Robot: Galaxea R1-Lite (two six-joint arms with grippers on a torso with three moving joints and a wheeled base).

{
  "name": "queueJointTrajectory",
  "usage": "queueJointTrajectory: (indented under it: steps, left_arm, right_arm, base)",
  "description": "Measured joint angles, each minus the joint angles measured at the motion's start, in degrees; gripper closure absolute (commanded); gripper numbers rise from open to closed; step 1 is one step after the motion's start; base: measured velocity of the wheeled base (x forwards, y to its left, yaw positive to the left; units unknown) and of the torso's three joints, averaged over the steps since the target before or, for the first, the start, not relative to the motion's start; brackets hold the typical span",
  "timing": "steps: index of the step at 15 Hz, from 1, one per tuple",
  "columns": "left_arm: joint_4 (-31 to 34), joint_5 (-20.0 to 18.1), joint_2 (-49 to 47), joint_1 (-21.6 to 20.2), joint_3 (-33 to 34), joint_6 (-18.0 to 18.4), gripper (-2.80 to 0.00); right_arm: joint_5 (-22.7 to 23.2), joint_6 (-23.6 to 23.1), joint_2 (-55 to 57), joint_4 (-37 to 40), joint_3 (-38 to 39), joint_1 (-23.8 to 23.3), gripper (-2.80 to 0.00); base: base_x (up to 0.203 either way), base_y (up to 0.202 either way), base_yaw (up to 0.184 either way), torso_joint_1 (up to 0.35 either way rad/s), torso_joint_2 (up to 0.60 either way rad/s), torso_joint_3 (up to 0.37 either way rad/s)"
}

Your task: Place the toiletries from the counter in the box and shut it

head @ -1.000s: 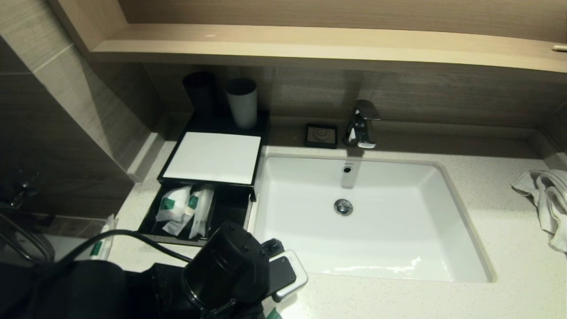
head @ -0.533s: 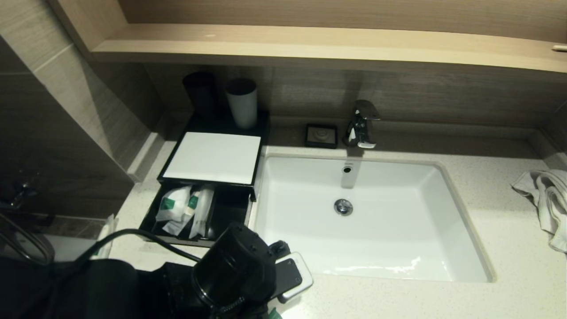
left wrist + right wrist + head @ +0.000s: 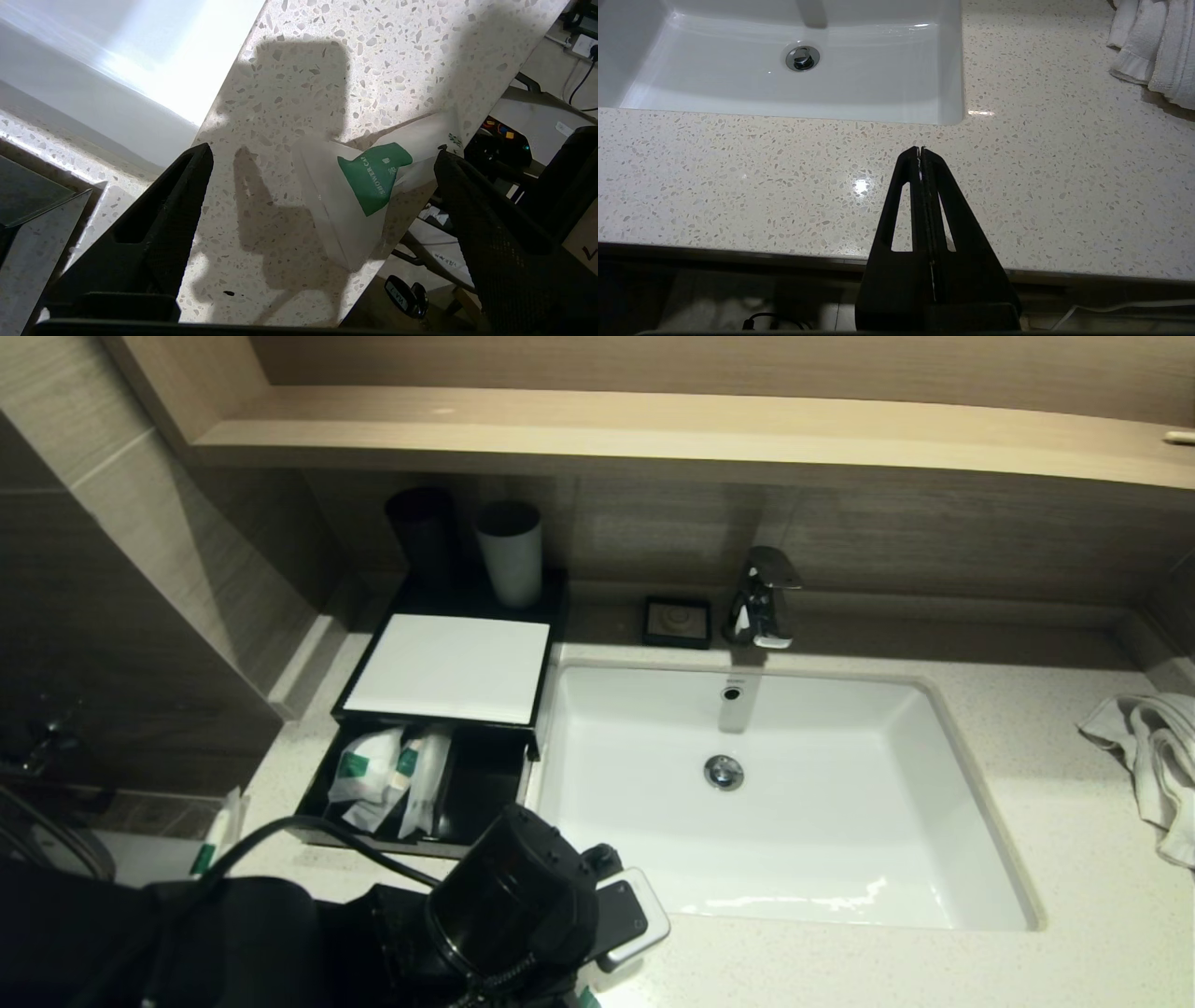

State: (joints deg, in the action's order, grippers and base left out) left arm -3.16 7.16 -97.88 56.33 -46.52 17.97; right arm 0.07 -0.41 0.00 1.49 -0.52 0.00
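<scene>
Left wrist view shows our left gripper (image 3: 322, 154) with its black fingers spread wide apart above the speckled stone counter (image 3: 299, 84), straddling a white paper sachet with a green "shower cap" label (image 3: 369, 186) that lies at the counter's front edge, partly overhanging it. From the head view we see the black box with a white lid (image 3: 448, 667) at the counter's left rear, its drawer pulled open with white green-labelled packets (image 3: 387, 775) inside. Our right gripper (image 3: 920, 151) hovers at the front edge by the white sink (image 3: 794, 70), fingers pressed together on nothing.
</scene>
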Motion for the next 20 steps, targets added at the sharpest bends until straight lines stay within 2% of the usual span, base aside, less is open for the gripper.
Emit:
queueJointTrajectory:
  steps: [12,20]
  left_arm:
    - [0.0,0.0,-0.3,0.0,0.4,0.0,-2.80]
    - [0.2,1.1,-0.8,0.0,0.6,1.4,-2.80]
  right_arm:
    - [0.0,0.0,0.0,0.0,0.0,0.0,0.00]
    - [0.0,0.0,0.0,0.0,0.0,0.0,0.00]
  base:
    - [0.000,0.000,0.000,0.000,0.00,0.000]
    - [0.000,0.000,0.000,0.000,0.00,0.000]
